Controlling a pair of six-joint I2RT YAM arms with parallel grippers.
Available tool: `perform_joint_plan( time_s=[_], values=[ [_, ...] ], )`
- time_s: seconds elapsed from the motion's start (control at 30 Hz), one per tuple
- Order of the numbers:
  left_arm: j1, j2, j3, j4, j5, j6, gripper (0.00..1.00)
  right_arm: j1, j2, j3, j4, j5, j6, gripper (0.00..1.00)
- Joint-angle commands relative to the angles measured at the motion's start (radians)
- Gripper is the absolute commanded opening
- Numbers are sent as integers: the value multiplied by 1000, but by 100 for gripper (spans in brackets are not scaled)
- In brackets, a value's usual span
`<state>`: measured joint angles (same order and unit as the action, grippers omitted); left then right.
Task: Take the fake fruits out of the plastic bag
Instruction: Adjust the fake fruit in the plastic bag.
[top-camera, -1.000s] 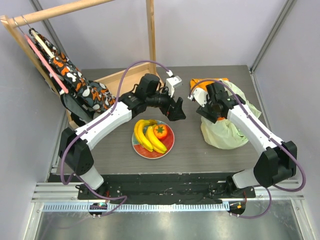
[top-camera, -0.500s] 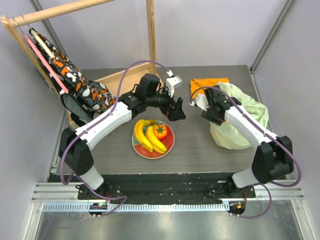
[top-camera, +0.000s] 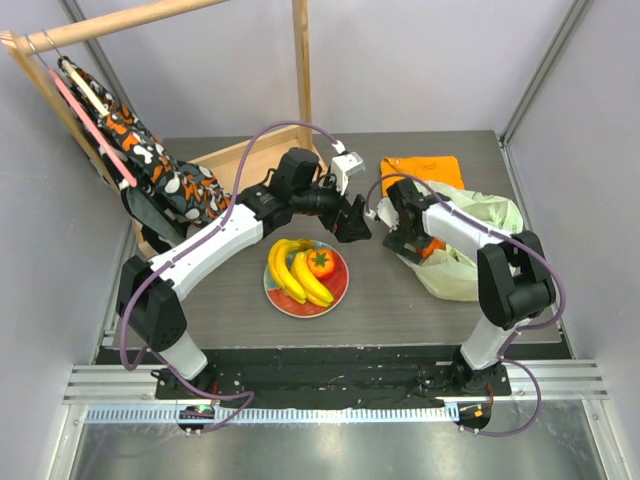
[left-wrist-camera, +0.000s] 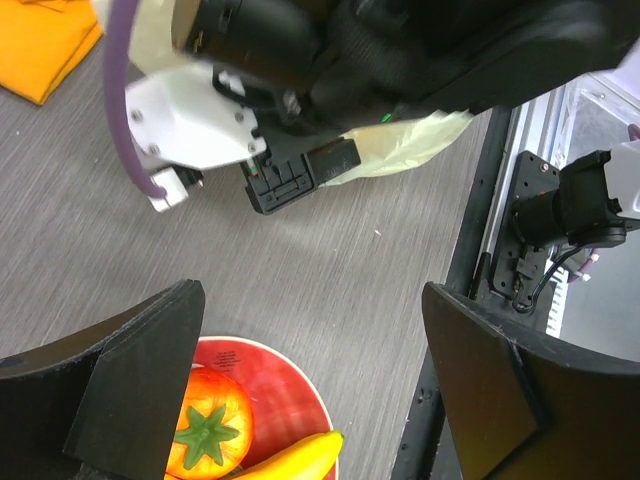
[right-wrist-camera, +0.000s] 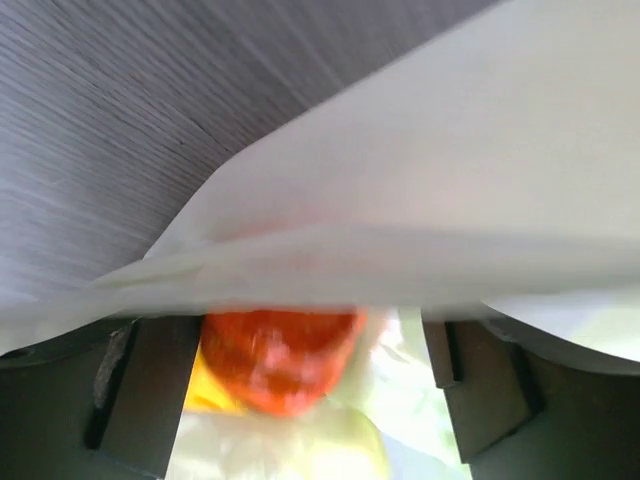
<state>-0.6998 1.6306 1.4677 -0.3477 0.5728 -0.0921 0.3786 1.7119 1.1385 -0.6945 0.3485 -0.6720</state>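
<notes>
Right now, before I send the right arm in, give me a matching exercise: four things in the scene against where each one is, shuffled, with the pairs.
Things:
1. bananas
2. orange cloth
3. red-orange fruit
4. left gripper

Places:
A. inside the plastic bag, between the open fingers of the right gripper
B. open, hovering near the far edge of the plate
C. on the plate
D. flat on the table, behind the bag

Pairs: 1-C, 2-D, 3-A, 4-B.
</notes>
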Motion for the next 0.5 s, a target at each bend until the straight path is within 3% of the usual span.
perform_joint_plan(
  time_s=[0.0,0.2,0.4,0.47],
  values=[
    [6,-31,-4,39,15,14,95,6,-127,124,-120,-101,71,100],
    [6,1,23,58,32,-20,95,-49,-160,211,-221,-280,153,100],
    [8,20,42,55,38,-31,95,-245,-29,296,-313,-566,244,85],
    [6,20,40,50,35,-28,95,-295,11,303,-321,-582,236,80]
  ],
)
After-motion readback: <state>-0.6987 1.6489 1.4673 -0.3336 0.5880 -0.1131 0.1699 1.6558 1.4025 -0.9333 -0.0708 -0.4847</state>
